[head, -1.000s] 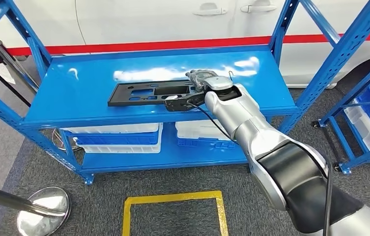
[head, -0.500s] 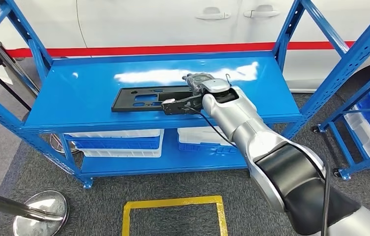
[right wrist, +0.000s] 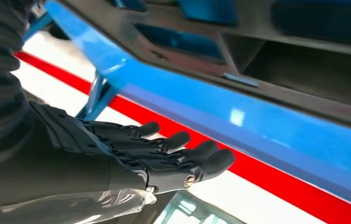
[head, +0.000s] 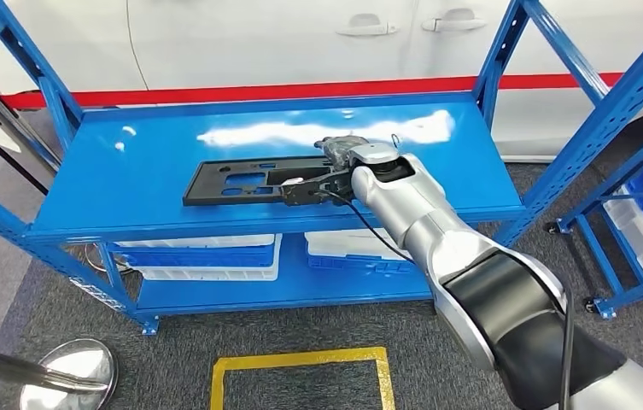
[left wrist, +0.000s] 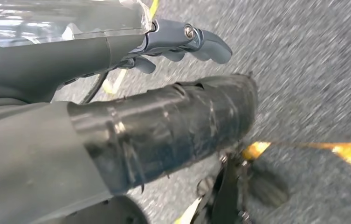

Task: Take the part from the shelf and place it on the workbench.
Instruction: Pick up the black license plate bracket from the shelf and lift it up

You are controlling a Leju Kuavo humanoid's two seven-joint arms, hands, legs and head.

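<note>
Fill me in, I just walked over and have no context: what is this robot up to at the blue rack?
The robot is reaching its right arm over the top level of the blue shelf toward a flat black part lying there. Its right hand is at the part's right end, but the right wrist view shows the fingers spread with nothing in them, so it has no grip yet. The part lies on the shelf, not yet lifted. The left hand hangs down over the floor, holding nothing.

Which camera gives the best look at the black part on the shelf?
The head view: the whole black part lies flat on the blue shelf. The right wrist view shows a close slice of it; the left wrist view faces the floor.
</note>
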